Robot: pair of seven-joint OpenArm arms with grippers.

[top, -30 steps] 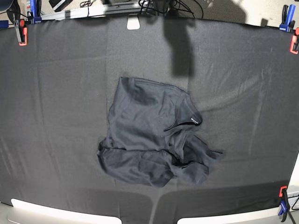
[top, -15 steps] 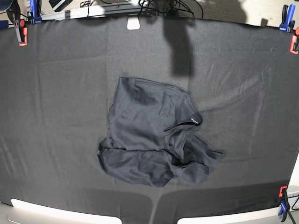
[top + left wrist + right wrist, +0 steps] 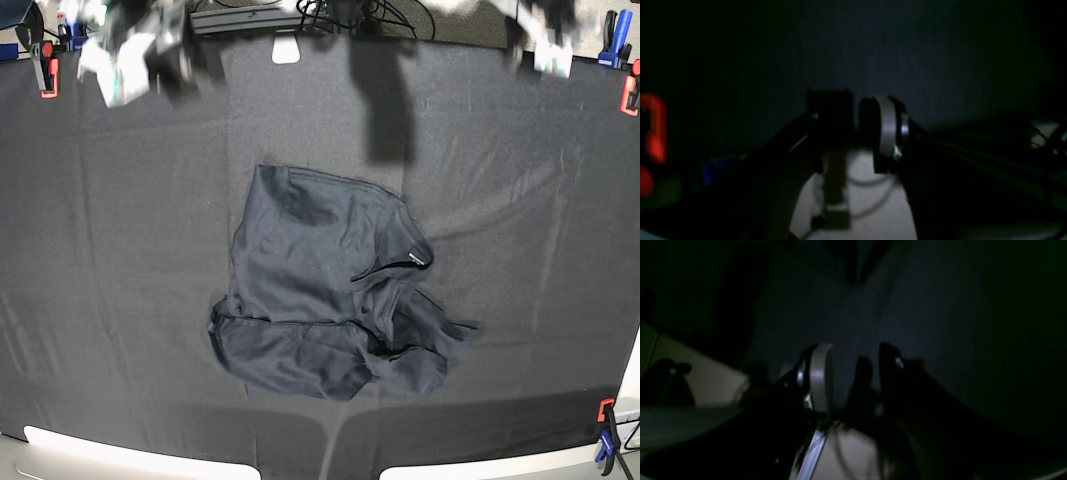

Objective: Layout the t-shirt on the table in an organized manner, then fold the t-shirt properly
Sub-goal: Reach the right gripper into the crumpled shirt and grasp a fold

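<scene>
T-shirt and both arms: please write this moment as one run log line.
t-shirt: crumpled at table centre, not laid out | left gripper: open, empty | right gripper: open, empty | contact: none

A wide table point(image 3: 110, 250) draped in creased matte black cloth, held by red and blue clamps point(image 3: 44, 68) at its corners, carries 1 crumpled dark t-shirt point(image 3: 320, 300) lying bunched near its center, its lower half folded over in rumpled layers toward the near edge.
</scene>
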